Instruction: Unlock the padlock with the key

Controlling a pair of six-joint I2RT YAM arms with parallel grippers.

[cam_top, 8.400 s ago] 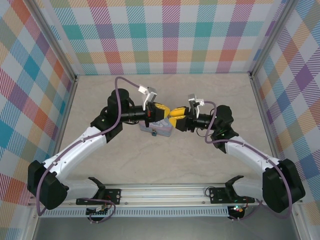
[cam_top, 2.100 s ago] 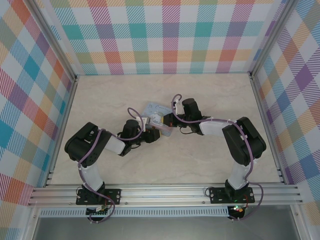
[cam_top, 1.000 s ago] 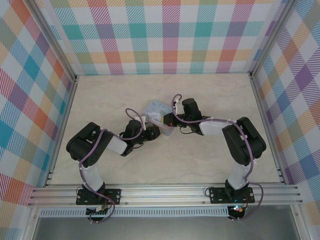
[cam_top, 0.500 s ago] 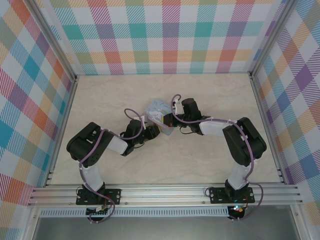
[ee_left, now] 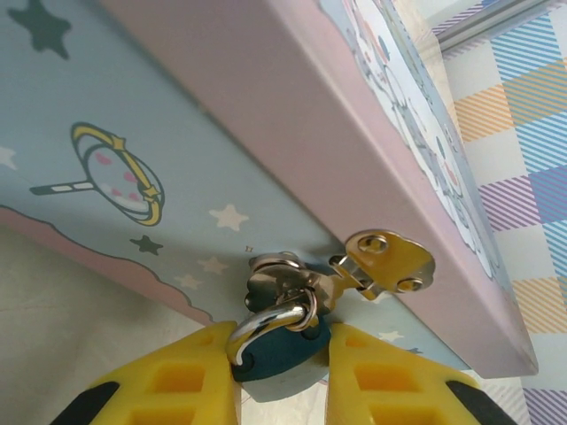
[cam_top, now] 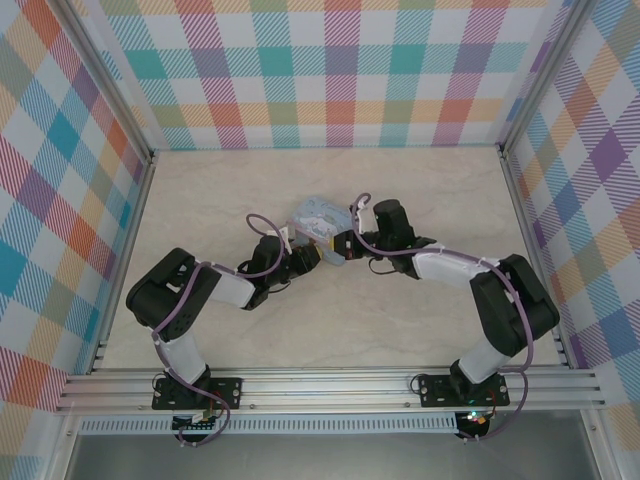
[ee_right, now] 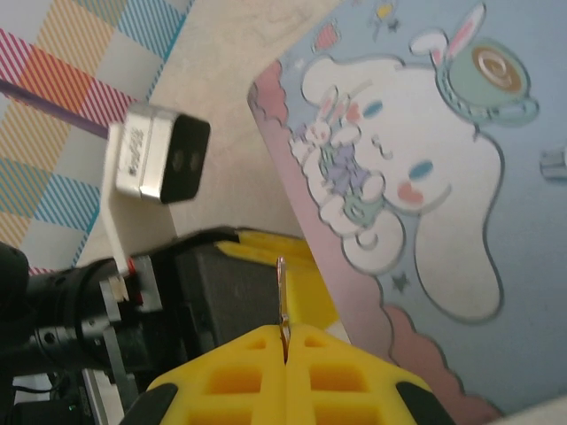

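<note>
At the front wall of the light-blue cartoon-printed tin box [ee_left: 133,133], the padlock [ee_left: 282,361] hangs from a gold hasp [ee_left: 390,264] fixed under the pink lid edge. Its body is small and dark teal. Its thin silver shackle [ee_left: 259,326] passes through a cluster of silver rings at the hasp. The left gripper [ee_left: 282,382] clamps the padlock body between its 2 yellow fingers [ee_left: 177,385], 1 pressed against each side.

In the right wrist view, the right gripper [ee_right: 285,341] has its 2 yellow fingers pressed together on the key [ee_right: 282,301]. The key is seen edge-on as a thin silvery sliver standing up from the seam between them. Beyond it lie the tin's lid, printed with a white long-eared character, and the left arm's wrist camera [ee_right: 155,155].

From above, both arms reach low across the marbled table [cam_top: 420,180] and meet at the near side of the tin [cam_top: 315,212]. The left arm [cam_top: 215,290] comes in from the left with its elbow folded back. The right arm [cam_top: 450,268] stretches in from the right. The 2 grippers lie just beside each other; the padlock and key are too small to tell apart in this view.
</note>
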